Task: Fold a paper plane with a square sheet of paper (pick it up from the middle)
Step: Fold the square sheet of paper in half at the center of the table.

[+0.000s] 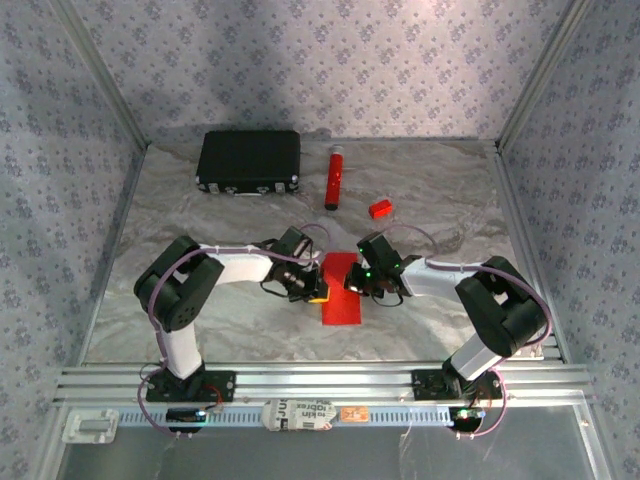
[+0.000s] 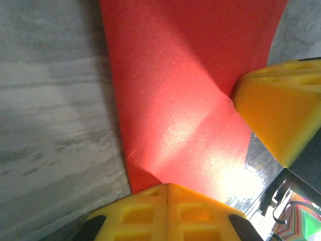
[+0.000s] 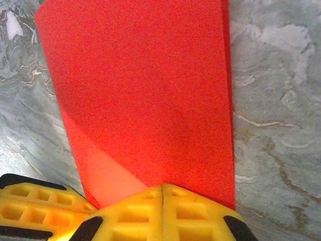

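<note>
Left gripper [image 2: 168, 213] shut, jaws flush together, tips on one edge of the red paper [image 2: 185, 100]; that edge runs under them, can't tell if a layer is nipped. Right gripper [image 3: 163, 213] shut too, paper edge likewise hidden beneath it. Paper lies folded mid table [image 1: 450, 200], between both grippers, its sides partly covered from above. Black case [image 1: 249, 161], red tube [image 1: 332, 178], small red block [image 1: 379, 208] well behind
</note>
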Available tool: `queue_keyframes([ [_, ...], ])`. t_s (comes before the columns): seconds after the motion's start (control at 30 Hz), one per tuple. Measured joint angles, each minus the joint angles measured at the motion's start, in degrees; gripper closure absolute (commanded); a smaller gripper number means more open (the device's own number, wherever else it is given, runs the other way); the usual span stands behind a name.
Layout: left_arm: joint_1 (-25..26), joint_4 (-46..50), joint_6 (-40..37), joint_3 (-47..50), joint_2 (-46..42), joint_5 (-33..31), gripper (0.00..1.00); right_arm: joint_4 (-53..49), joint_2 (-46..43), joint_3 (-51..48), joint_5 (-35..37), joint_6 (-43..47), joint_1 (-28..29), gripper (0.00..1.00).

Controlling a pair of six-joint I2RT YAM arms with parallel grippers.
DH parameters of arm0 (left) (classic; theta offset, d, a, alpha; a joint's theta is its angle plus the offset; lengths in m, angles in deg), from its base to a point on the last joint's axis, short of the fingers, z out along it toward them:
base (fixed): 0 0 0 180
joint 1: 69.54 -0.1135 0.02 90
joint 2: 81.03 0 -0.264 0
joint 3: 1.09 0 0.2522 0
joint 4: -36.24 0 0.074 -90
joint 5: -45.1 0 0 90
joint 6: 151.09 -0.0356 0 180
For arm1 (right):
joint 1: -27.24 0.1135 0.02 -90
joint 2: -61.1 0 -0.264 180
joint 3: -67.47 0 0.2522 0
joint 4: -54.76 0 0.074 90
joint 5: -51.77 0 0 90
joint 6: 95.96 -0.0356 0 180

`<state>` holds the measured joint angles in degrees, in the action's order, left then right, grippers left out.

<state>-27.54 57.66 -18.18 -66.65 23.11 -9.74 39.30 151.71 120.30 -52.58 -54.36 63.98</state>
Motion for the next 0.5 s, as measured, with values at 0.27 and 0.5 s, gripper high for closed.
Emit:
queue_keyframes([
  [0.27,-0.3,-0.2,1.1,-0.1,-1.3,-0.9,0.95,-2.6,0.0,1.2,0.0,2.9,-0.3,1.00],
  [0.5,-3.9,-0.4,1.9,-6.4,-0.9,-0.5,0.95,-3.7,0.0,1.6,0.0,3.9,-0.6,1.00],
])
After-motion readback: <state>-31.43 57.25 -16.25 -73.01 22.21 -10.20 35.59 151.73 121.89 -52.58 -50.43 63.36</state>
